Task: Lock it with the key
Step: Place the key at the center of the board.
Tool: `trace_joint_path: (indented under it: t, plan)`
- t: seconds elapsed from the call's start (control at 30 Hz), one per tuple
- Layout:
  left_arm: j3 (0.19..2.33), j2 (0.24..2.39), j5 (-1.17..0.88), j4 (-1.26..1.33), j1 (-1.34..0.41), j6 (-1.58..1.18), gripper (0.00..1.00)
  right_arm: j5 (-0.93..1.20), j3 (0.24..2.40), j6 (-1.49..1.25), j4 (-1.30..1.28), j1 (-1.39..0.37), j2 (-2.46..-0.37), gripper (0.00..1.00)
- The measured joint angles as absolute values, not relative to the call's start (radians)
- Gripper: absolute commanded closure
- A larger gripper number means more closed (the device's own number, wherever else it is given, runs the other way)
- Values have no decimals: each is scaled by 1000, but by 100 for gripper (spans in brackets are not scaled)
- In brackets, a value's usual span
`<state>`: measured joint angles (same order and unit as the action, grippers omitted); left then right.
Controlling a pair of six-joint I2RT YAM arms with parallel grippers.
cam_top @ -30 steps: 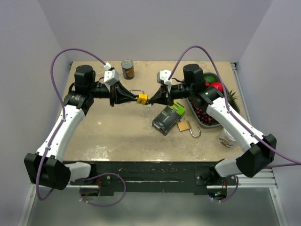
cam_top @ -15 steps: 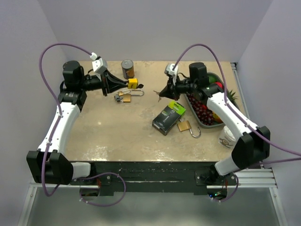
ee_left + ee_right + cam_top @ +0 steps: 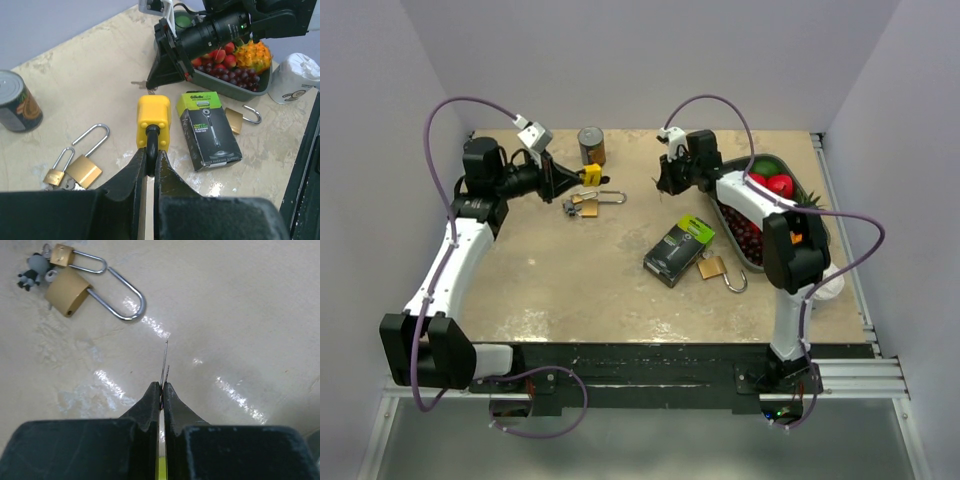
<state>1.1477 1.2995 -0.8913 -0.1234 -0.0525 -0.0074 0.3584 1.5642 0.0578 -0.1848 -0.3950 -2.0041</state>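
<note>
Left gripper (image 3: 150,167): pressed shut on shackle of yellow lock (image 3: 153,119); lock held above table (image 3: 570,290), far-left area. Lock long axis in line with gripper, body end pointing toward right gripper (image 3: 162,390); keyhole not visible. Right gripper: pinching key (image 3: 164,362) edge-on, blade projecting forward, aimed down at bare table; lock outside its wrist view. Grippers well apart, lock to left of key. Judgement: next move is lowering key to table, then letting it go.

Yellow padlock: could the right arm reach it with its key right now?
Probably yes. The left gripper holds the yellow padlock up by its shackle, body towards the right gripper and its key, only open air between them.
</note>
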Motion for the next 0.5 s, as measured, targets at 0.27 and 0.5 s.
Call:
trace_joint_path:
  t: [0.27,0.5]
  plan:
    - [1114,1299,-847,-157,-52,-7,100,243,1649,61,-186,-395,-2122,100]
    - [1114,1317,-848,-164,-52,-7,100,158,1688,72,-195,-393,-2192,100]
